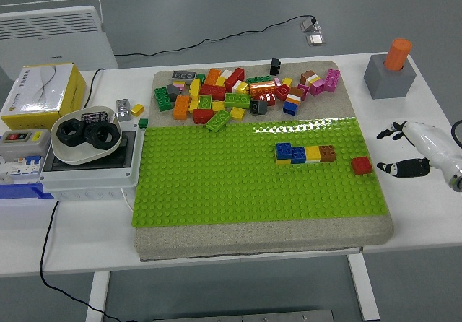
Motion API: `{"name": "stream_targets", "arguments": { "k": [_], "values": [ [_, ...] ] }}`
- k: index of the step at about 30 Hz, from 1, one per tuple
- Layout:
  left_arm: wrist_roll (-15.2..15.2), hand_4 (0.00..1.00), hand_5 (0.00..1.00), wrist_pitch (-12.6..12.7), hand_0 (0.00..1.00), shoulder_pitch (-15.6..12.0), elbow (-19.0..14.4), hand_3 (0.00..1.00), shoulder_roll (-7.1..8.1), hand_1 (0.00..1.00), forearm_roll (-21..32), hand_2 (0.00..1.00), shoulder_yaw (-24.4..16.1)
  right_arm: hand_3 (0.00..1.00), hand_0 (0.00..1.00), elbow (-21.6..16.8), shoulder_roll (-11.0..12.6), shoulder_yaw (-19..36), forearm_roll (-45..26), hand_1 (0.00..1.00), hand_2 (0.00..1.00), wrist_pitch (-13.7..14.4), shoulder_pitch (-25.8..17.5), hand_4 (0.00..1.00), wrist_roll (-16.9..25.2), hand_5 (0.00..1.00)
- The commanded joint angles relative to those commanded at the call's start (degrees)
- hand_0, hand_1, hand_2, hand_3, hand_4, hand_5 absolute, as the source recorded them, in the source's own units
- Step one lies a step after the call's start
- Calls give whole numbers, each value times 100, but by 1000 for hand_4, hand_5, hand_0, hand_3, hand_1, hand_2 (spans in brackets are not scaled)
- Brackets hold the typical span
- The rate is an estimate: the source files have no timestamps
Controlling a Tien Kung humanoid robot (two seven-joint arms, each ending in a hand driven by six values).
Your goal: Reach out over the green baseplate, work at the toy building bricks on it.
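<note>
The right hand hovers over the white bench, fingers spread and empty, just right of the green studded baseplate. The small red brick lies to its left (the left arm is unseen).

1. Green baseplate: front and left studs bare, open to reach.
2. Obstacles on plate: brick row and red brick, right of centre.
3. Loose brick pile crowds far edge.
4. Right hand off plate's right side, fingers spread.
</note>
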State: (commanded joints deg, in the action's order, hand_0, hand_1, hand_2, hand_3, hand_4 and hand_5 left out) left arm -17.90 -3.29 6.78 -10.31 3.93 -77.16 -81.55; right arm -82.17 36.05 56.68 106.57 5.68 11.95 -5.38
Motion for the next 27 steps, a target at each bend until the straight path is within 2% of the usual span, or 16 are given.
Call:
{"name": "stream_targets", "arguments": {
  "k": [4, 5, 18, 27],
  "values": [
    [0, 968, 998, -11, 645, 4, 0, 733, 8, 437, -43, 596, -15, 655, 847, 4, -38, -126, 251, 700, 758, -99, 113, 785, -112, 125],
    [-2, 968, 998, -15, 646, 4, 0, 734, 12, 437, -56, 596, -17, 661, 856, 13, -54, -129, 315, 794, 810, -113, 115, 784, -138, 123],
    [-6, 968, 998, -36, 646, 28, 0, 734, 23, 437, -43, 596, 25, 666, 857, 99, -107, -270, 256, 815, 815, -245, 186, 786, -280, 134],
    [-2, 969, 998, -44, 645, 45, 0, 734, 22, 437, -27, 596, 45, 665, 857, 405, -211, -569, 73, 813, 813, -163, 438, 781, -239, 170]
  ]
}}
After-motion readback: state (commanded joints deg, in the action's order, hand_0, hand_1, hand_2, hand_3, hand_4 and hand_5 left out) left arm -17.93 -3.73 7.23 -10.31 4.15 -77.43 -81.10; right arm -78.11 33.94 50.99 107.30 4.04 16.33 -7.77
